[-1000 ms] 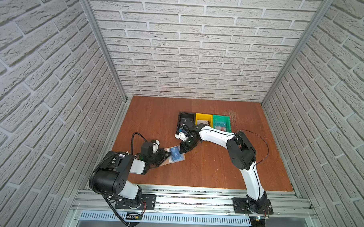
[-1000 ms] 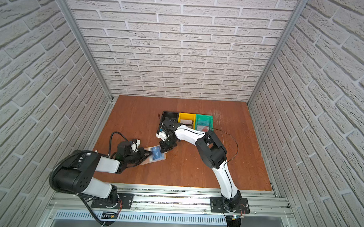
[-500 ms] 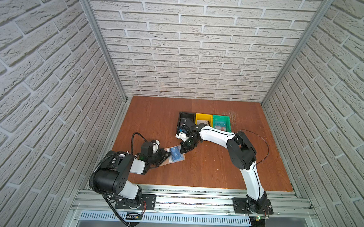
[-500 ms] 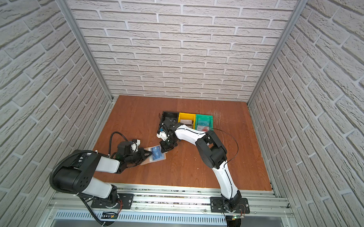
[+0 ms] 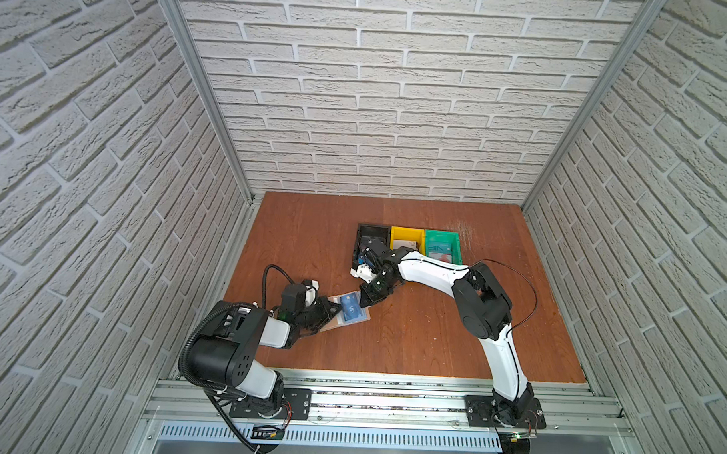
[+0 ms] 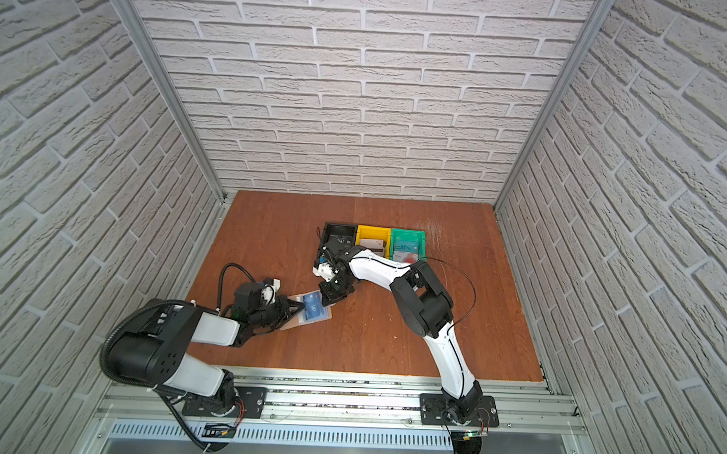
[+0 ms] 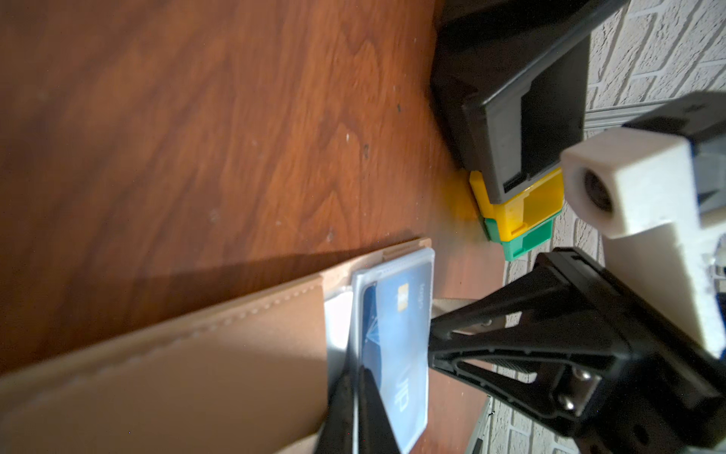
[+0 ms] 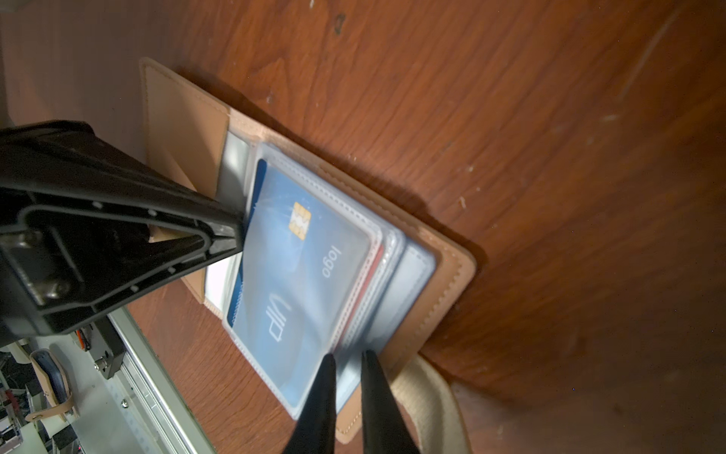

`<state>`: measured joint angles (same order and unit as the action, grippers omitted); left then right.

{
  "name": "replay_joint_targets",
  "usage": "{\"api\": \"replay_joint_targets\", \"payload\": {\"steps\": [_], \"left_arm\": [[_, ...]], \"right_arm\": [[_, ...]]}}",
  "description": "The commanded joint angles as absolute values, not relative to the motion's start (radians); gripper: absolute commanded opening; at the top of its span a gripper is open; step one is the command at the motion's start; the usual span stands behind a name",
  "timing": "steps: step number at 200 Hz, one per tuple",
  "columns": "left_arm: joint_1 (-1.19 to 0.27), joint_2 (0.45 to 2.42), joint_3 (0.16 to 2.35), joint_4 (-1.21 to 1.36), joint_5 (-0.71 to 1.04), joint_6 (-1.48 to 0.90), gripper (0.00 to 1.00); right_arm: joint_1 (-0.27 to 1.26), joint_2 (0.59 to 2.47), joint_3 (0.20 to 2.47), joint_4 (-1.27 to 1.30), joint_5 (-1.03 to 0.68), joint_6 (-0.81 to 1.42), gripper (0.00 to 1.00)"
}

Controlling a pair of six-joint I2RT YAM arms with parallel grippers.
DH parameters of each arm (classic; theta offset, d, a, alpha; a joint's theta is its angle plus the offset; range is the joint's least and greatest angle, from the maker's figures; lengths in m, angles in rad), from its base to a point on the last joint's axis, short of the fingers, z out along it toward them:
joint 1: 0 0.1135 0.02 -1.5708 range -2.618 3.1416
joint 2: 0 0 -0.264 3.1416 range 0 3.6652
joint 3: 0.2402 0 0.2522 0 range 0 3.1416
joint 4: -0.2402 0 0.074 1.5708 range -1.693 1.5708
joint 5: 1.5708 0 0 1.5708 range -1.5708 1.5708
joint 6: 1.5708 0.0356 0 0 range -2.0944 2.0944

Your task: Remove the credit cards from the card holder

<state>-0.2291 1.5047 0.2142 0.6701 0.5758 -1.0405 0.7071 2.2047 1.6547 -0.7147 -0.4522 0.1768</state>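
Note:
The card holder lies open on the wooden table, left of the middle, in both top views. A blue "VIP" credit card sits in its top clear sleeve. The red edge of another card shows in a sleeve behind it. My left gripper is shut on the near edge of a clear sleeve. My right gripper hovers at the sleeves' opposite edge. Its jaws stand a narrow gap apart with nothing pinched.
Black, yellow and green bins stand in a row behind the right gripper. A teal "VIP" card lies in the green bin. A beige strap lies beside the holder's edge.

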Motion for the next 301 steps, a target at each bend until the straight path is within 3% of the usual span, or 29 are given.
{"api": "replay_joint_targets", "payload": {"steps": [1, 131, 196, 301], "left_arm": [[-0.248, 1.545, 0.221, 0.612, 0.552, -1.029, 0.08], [-0.257, 1.542, 0.212, 0.652, 0.563, -1.045, 0.08], [-0.26, 1.537, 0.196, 0.669, 0.565, -1.045, 0.14], [-0.26, 1.545, 0.192, 0.661, 0.56, -1.039, 0.12]], "right_arm": [[0.728, 2.223, 1.64, -0.702, -0.477, 0.181, 0.15], [0.734, 2.243, 1.644, -0.703, -0.483, 0.183, 0.15], [0.739, 2.255, 1.655, -0.706, -0.482, 0.187, 0.15], [0.743, 2.272, 1.666, -0.703, -0.488, 0.187, 0.15]]}}
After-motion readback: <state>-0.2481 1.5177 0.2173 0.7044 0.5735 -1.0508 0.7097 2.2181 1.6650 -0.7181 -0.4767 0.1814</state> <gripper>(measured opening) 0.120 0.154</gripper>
